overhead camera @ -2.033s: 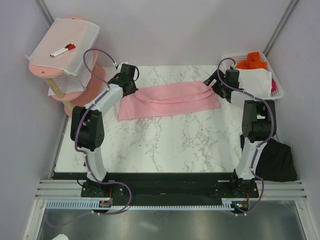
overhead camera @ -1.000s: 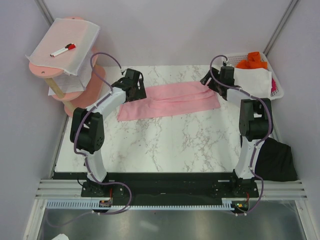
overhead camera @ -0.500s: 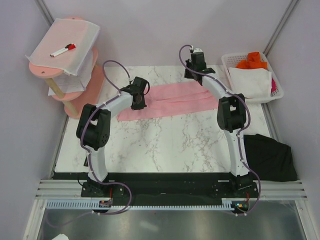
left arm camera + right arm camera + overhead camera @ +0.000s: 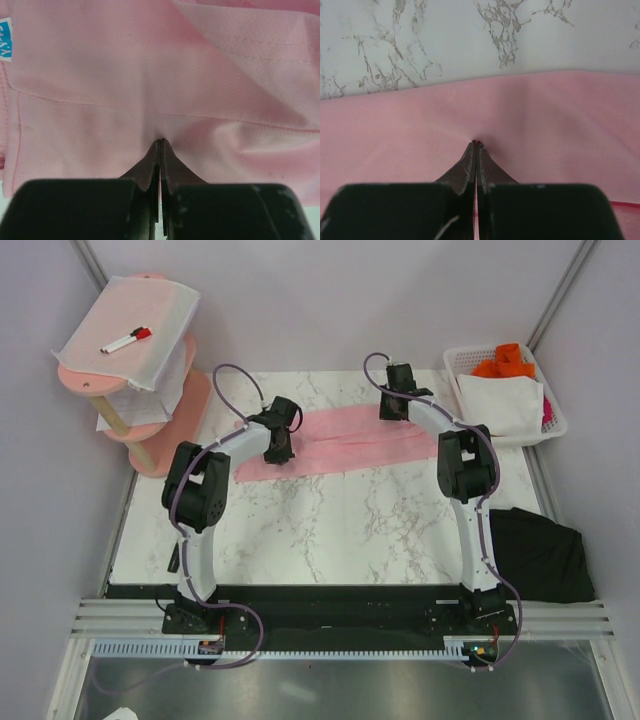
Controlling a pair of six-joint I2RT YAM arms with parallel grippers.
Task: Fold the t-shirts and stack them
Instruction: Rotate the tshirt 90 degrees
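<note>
The pink t-shirt (image 4: 340, 440) lies folded into a long strip across the far part of the marble table (image 4: 340, 530). My left gripper (image 4: 280, 447) is over the strip's left part. In the left wrist view the left gripper (image 4: 160, 141) is shut, its tips pinching a pucker of the pink t-shirt (image 4: 100, 75) near its small tag (image 4: 5, 37). My right gripper (image 4: 393, 410) is at the strip's far edge. In the right wrist view the right gripper (image 4: 476, 143) is shut on the pink t-shirt (image 4: 560, 115). The black t-shirt (image 4: 540, 555) lies crumpled at the table's right side.
A white basket (image 4: 555, 427) with orange and white cloths stands at the back right. A pink tiered stand (image 4: 185, 405) at the back left carries a white mesh sheet (image 4: 150, 360) and a marker (image 4: 127, 340). Bare marble (image 4: 445, 40) lies beyond the shirt's far edge.
Both arms moved inward from the ends of the pink strip, the left rightward and the right leftward. Both grippers went from open to shut on the cloth.
</note>
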